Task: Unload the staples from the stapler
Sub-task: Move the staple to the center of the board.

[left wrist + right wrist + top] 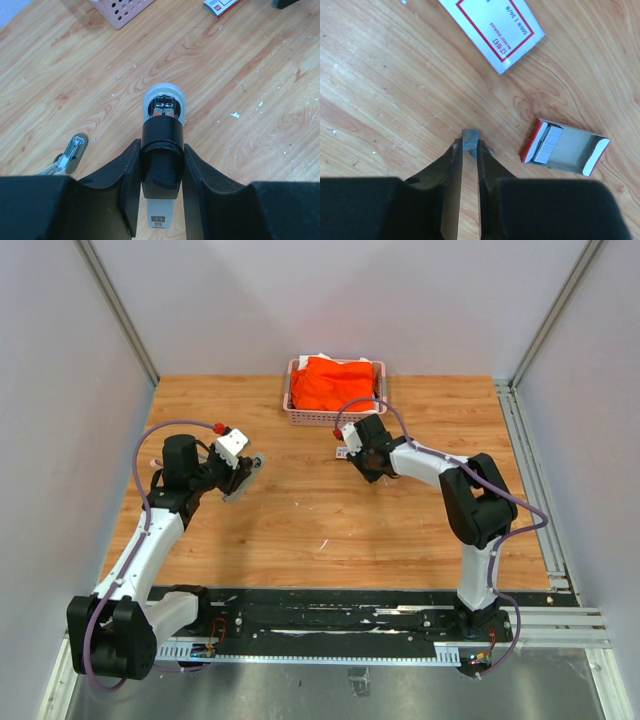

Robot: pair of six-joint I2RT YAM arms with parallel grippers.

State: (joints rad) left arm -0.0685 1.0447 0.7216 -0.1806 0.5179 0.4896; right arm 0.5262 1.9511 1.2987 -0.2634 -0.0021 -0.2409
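Note:
My left gripper (pixel 161 150) is shut on the stapler (pixel 161 130), a black body with a rounded grey front end pointing away from me, held above the table. In the top view that gripper (pixel 236 476) hangs over the left part of the table. Pinched in my shut right gripper (pixel 468 145) is a short silvery strip of staples (pixel 470 137), low over the wood; in the top view this gripper (pixel 354 453) is near the basket. More staples (pixel 547 142) lie in an open red-ended tray (pixel 580 155). Tiny bits (pixel 234 115) speckle the wood.
A white box sleeve with a red label (pixel 492 30) lies just beyond the right gripper. A pink basket (pixel 335 420) holding orange cloth (pixel 333 383) stands at the back centre. A silvery-grey hinged piece (pixel 70 152) shows at the left of the stapler.

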